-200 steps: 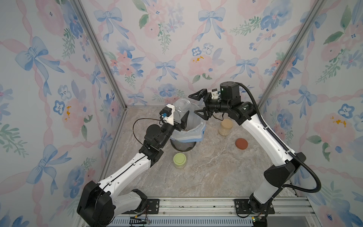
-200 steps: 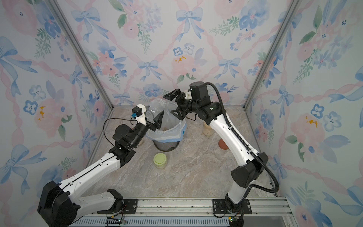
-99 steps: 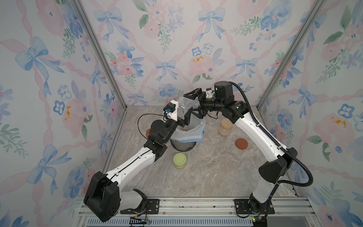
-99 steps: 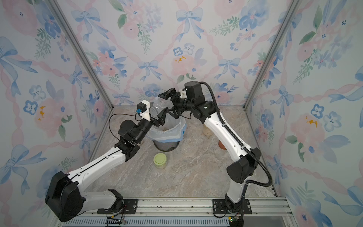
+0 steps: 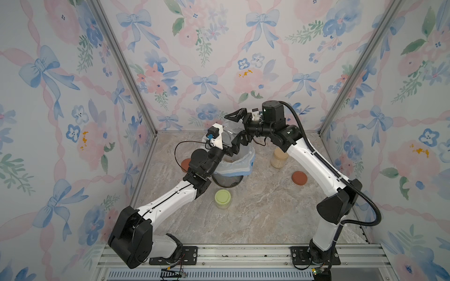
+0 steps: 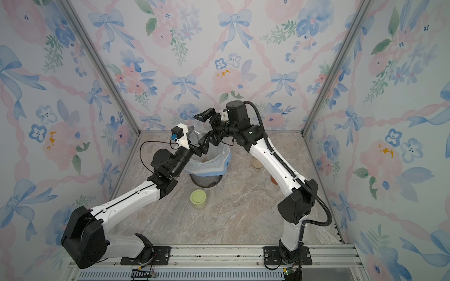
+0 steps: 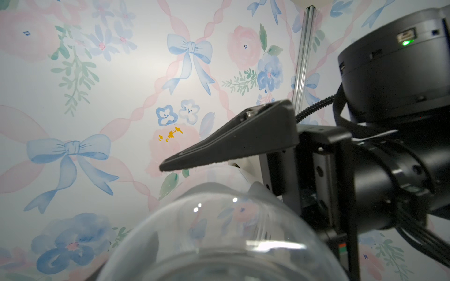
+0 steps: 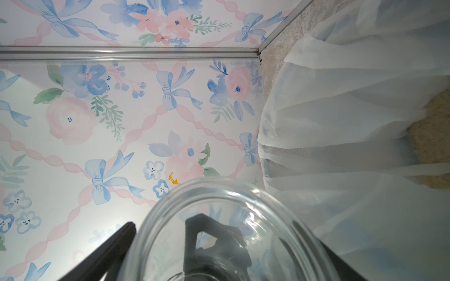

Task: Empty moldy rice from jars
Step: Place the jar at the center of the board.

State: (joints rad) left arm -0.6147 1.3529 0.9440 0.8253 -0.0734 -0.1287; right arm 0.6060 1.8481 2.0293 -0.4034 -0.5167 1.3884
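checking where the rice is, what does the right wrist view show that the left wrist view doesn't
Only right wrist: the white bin liner with rice inside, and the open mouth of the jar. Only left wrist: the wrist of the right arm. Both: that clear jar, seemingly empty, and the floral wall.
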